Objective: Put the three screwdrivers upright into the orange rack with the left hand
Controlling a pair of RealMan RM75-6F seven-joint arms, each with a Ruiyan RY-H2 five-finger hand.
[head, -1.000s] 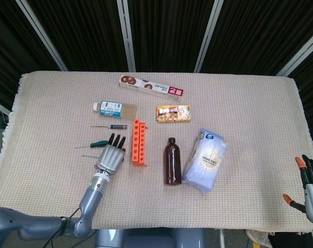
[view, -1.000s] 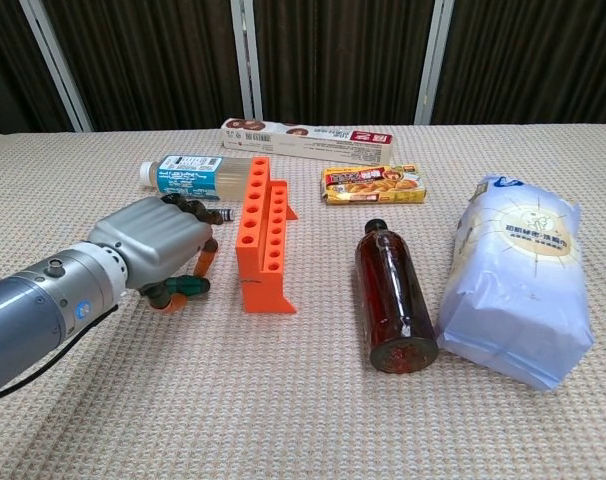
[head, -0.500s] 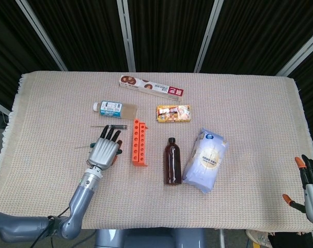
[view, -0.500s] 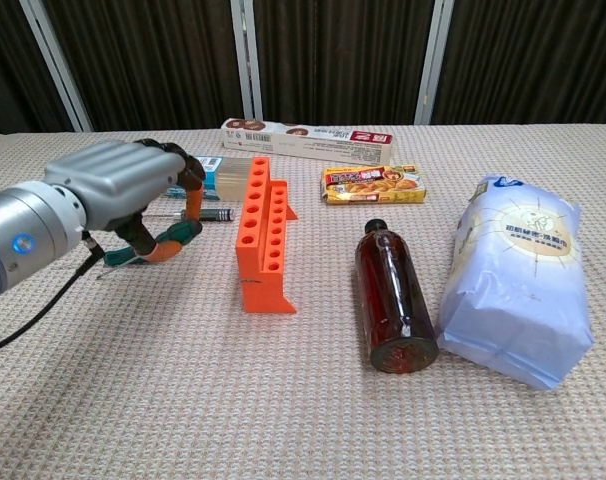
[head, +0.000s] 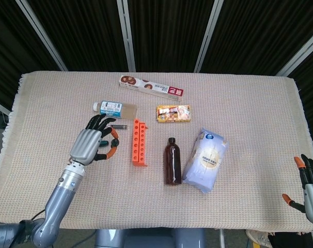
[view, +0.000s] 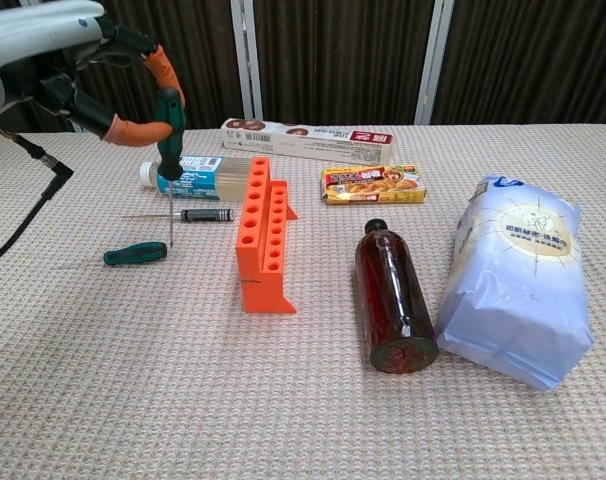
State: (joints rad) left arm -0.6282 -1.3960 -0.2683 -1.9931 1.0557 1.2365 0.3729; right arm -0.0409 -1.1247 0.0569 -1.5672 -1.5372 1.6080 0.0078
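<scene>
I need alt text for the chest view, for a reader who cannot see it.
The left hand holds a green screwdriver upright, tip down, left of the orange rack. Two more screwdrivers lie on the cloth.

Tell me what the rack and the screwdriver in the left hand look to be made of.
The orange rack looks like moulded plastic: uniform matte colour, round holes, a stepped block shape. The held screwdriver, pinched by the left hand, seems to have a dark green plastic or rubber handle and a thin grey shaft, probably steel; the finish is too small to judge.
</scene>
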